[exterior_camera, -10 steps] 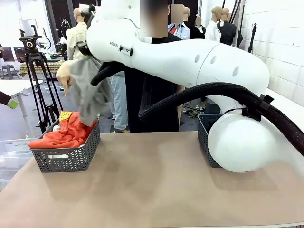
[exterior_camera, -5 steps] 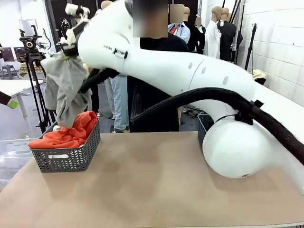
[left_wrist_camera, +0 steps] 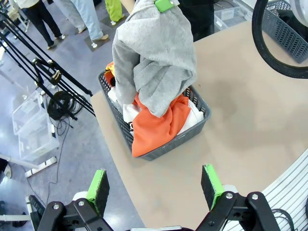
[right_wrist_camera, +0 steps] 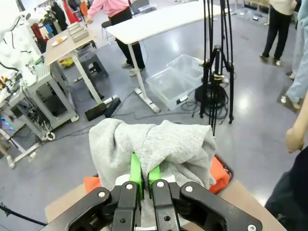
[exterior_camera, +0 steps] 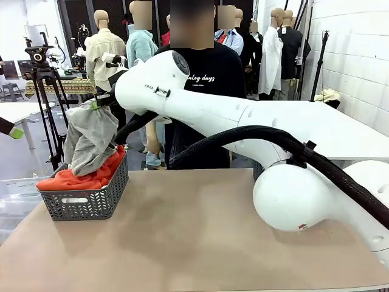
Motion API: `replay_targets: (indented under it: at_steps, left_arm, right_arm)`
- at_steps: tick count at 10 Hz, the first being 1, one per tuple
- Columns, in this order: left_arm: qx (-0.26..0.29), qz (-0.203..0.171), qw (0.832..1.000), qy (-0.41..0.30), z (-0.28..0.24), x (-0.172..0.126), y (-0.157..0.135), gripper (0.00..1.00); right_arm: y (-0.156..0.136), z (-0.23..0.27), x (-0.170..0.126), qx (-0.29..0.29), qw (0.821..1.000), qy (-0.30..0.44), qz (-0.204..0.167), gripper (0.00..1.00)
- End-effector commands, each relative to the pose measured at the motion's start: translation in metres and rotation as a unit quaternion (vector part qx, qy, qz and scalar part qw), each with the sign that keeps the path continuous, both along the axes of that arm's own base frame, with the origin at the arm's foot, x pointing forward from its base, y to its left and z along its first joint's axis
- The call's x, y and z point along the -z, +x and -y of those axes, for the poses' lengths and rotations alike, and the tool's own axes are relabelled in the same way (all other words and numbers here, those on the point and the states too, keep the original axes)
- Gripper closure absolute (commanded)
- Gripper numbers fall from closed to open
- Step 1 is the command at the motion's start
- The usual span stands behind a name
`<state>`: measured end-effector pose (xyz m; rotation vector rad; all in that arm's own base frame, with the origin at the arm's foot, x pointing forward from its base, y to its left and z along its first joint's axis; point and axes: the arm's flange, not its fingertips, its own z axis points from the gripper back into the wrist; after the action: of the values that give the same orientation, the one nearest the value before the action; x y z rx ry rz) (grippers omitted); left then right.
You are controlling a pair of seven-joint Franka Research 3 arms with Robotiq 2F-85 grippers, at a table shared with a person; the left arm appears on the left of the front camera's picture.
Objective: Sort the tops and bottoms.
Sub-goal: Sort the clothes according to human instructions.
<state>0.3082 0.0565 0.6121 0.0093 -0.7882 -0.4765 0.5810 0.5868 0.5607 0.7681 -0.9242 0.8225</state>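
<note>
My right gripper [exterior_camera: 94,104] reaches across to the left and is shut on the light grey top [exterior_camera: 91,137]. It holds the top over the grey left basket [exterior_camera: 85,204]. The top's lower folds rest on the orange top [exterior_camera: 91,176] in that basket. In the right wrist view the green pads [right_wrist_camera: 136,174] pinch a bunched grey fold [right_wrist_camera: 154,142]. From above, the grey top [left_wrist_camera: 154,57] drapes over the orange top [left_wrist_camera: 156,127] and a white top [left_wrist_camera: 127,113]. My left gripper [left_wrist_camera: 155,187] hangs open above the table's left corner. The bottoms are hidden.
A person in a black T-shirt [exterior_camera: 209,79] stands behind the table. A second grey basket [left_wrist_camera: 284,24] sits at the right, mostly behind my right arm [exterior_camera: 292,194]. A tripod [exterior_camera: 45,91] stands on the floor left of the left basket.
My right gripper has come down and slightly left with the grey top, whose bottom now lies on the orange top. The person's hand that touched the garment has gone. The left gripper stays still.
</note>
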Motion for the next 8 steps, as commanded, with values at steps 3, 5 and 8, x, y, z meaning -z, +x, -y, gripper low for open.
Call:
replay_targets:
  at_steps: [3, 5, 8]
  left_arm:
    - [-0.001, 0.000, 1.000, -0.001, -0.001, 0.000, 0.000, 0.00]
    - [-0.001, 0.000, 1.000, -0.001, -0.001, 0.000, 0.000, 0.00]
    - [-0.001, 0.000, 1.000, -0.001, -0.001, 0.000, 0.000, 0.00]
  right_arm:
    - [-0.001, 0.000, -0.002, 0.000, 1.000, 0.002, 0.002, 1.00]
    - [0.012, -0.034, 0.006, -0.018, 0.999, -0.045, -0.005, 1.00]
    - [0.063, -0.085, 0.032, -0.028, 0.996, -0.089, -0.014, 1.00]
